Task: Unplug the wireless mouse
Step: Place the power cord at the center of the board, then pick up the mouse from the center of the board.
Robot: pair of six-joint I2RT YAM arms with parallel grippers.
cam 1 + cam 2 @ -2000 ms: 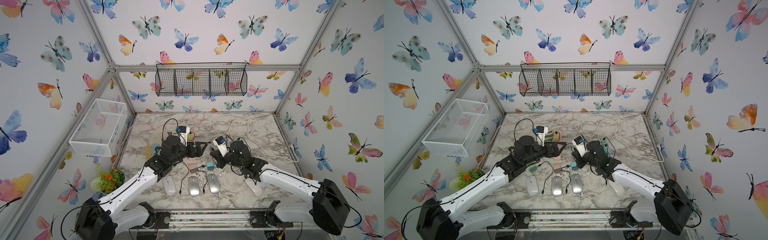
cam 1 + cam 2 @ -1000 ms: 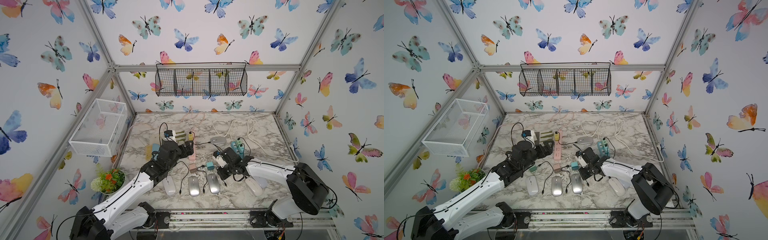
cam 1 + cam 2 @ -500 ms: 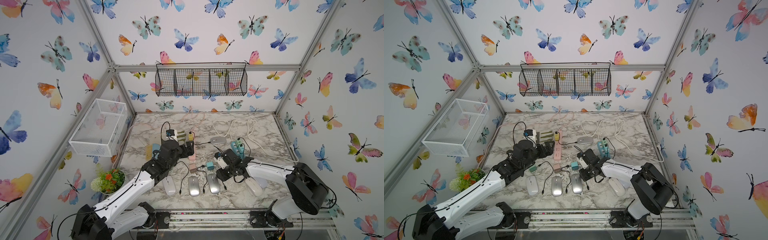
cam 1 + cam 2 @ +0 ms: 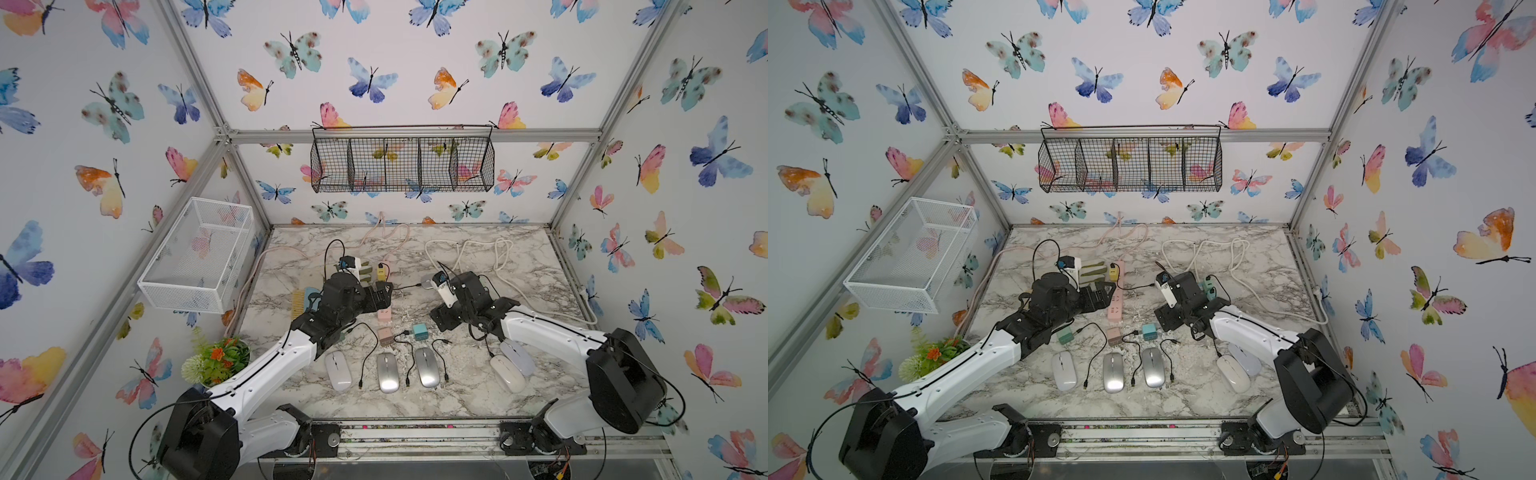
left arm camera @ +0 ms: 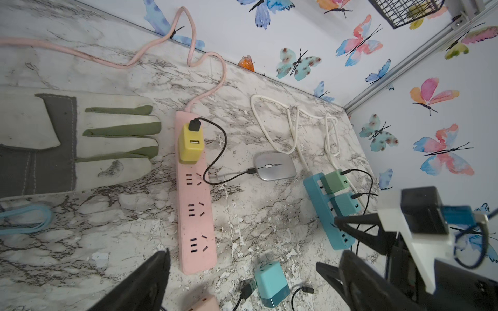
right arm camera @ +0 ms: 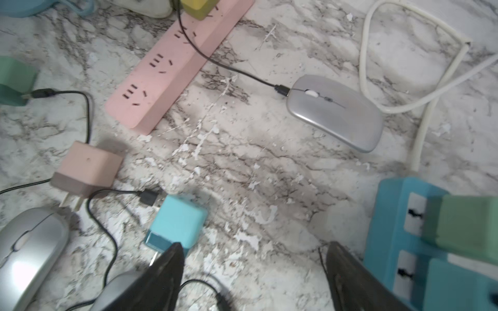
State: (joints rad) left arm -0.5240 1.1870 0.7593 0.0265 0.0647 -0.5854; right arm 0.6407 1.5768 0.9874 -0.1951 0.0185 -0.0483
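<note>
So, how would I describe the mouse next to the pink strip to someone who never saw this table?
Find the pink power strip on the marble table, with a yellow charger plugged in at its cord end. A black cable runs from that charger to a silver mouse beside the strip. It lies alone; the other mice lie nearer the front edge.

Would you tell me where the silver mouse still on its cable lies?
In the left wrist view the silver mouse lies between the pink power strip and the blue power strip, cabled to the yellow charger.
</note>
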